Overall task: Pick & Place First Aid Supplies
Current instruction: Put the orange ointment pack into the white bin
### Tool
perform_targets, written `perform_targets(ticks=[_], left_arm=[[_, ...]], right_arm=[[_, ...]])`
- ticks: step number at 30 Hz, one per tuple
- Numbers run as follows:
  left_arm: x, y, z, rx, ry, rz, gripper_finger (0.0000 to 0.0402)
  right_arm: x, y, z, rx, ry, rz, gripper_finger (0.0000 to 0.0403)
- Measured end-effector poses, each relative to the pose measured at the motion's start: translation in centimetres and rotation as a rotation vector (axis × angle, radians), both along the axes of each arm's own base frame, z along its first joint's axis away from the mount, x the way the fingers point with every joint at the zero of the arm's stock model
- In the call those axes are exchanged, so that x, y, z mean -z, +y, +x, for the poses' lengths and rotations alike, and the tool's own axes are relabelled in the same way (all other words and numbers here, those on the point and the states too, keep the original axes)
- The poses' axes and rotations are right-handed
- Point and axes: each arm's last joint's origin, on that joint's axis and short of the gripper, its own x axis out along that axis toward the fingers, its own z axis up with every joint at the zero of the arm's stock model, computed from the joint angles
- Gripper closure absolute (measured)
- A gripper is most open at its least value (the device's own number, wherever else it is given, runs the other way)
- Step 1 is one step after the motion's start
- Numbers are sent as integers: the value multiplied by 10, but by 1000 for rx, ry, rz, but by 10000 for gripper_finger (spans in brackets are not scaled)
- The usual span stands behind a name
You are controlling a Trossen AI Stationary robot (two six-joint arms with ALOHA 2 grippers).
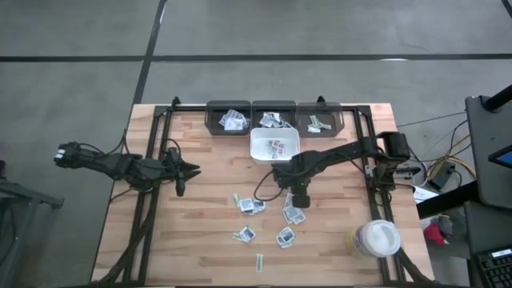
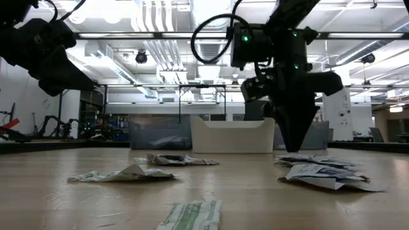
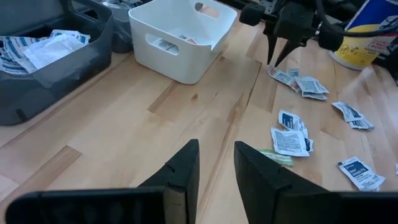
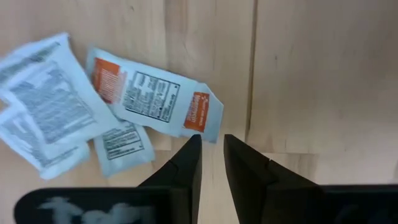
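Several small flat packets (image 1: 252, 206) lie scattered flat on the wooden table, with others (image 1: 292, 214) near my right gripper and a pale strip (image 1: 260, 262) near the front edge. My right gripper (image 1: 298, 200) points straight down, low over the table, fingers a narrow gap apart and empty. In the right wrist view its tips (image 4: 211, 140) stand just past the corner of a red-print packet (image 4: 155, 99). The white tray (image 1: 264, 152) behind it holds a few packets. My left gripper (image 1: 190, 170) waits at the table's left, slightly open (image 3: 216, 149).
Three dark bins (image 1: 228, 120) (image 1: 274, 118) (image 1: 320, 120) with packets line the far edge behind the tray. A round white-lidded jar (image 1: 376, 238) stands near the front right corner. Bare wood lies between the left gripper and the packets.
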Motion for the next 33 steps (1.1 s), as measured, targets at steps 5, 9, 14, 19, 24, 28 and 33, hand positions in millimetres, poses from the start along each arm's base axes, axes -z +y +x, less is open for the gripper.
perform_targets(ticks=[5,9,14,19,24,28,33], left_arm=[[0,0,0,8,4,15,307],[1,0,1,13,16,27,307],[2,-1,2,14,35,31,307],[5,-1,4,14,60,37,307],[7,-1,6,16,86,46,307],[9,-2,7,17,105,51,307],[10,-2,9,18,124,55,307]], right_arm=[[-12,0,6,0,-46,1,333],[-11,0,9,5,-69,2,334],[3,-1,10,5,-29,-22,339],[14,-1,12,6,4,-31,337],[26,-2,11,50,58,-92,345],[29,-2,10,61,77,-100,361],[25,-3,5,74,109,-130,391]])
